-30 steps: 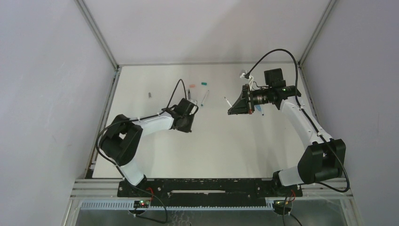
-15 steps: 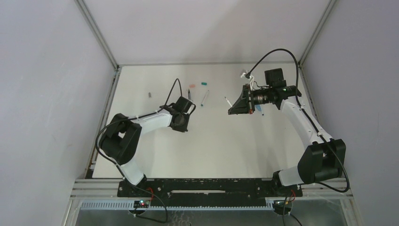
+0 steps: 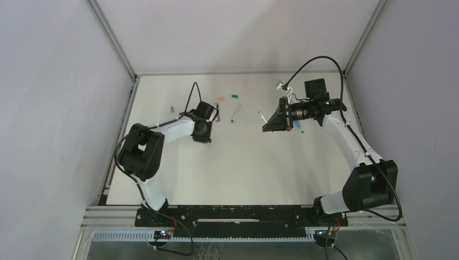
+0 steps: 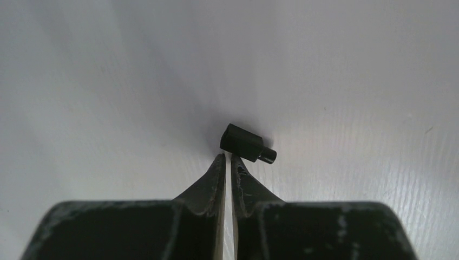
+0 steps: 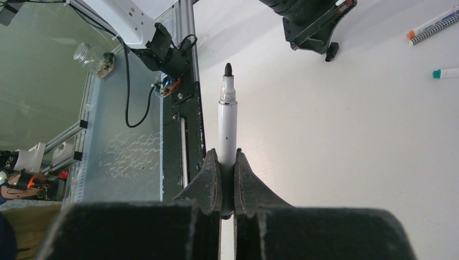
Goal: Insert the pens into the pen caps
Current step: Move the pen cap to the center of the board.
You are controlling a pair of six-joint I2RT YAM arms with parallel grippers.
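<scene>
**L claw a hair apart by black cap; R claw pinching 1 pen**

L claw (image 4: 228, 158): its 2 fingers (image 4: 215, 176) stand a hair apart, w/ a thin slit of white showing btwn them and nothing in it. Just past the tips, a touch to the R, 1 black cap (image 4: 242, 142) lies on its side on the white table (image 4: 352, 81). Its narrow end points away to the R. The tips are v. close to the cap, but whether they touch it I cannot tell.

R claw (image 5: 227, 158): pressed tight onto 1 white-barrel pen (image 5: 227, 122). The barrel runs straight fwd out of the tips, w/ the black nib exposed at the far end. Further out, fwd and well to the R of this claw, 3 more pens lie on the table: a teal-ended pen (image 5: 446, 72) and, beyond it, an orange-ended pen (image 5: 433, 24) w/ a white barrel and a patterned pen beside it. The L arm (image 5: 311, 24) shows past the nib, slightly R.

From above, the 2 claws sit well apart, and 1 teal cap (image 3: 235, 96) lies btwn them toward the far side.
</scene>
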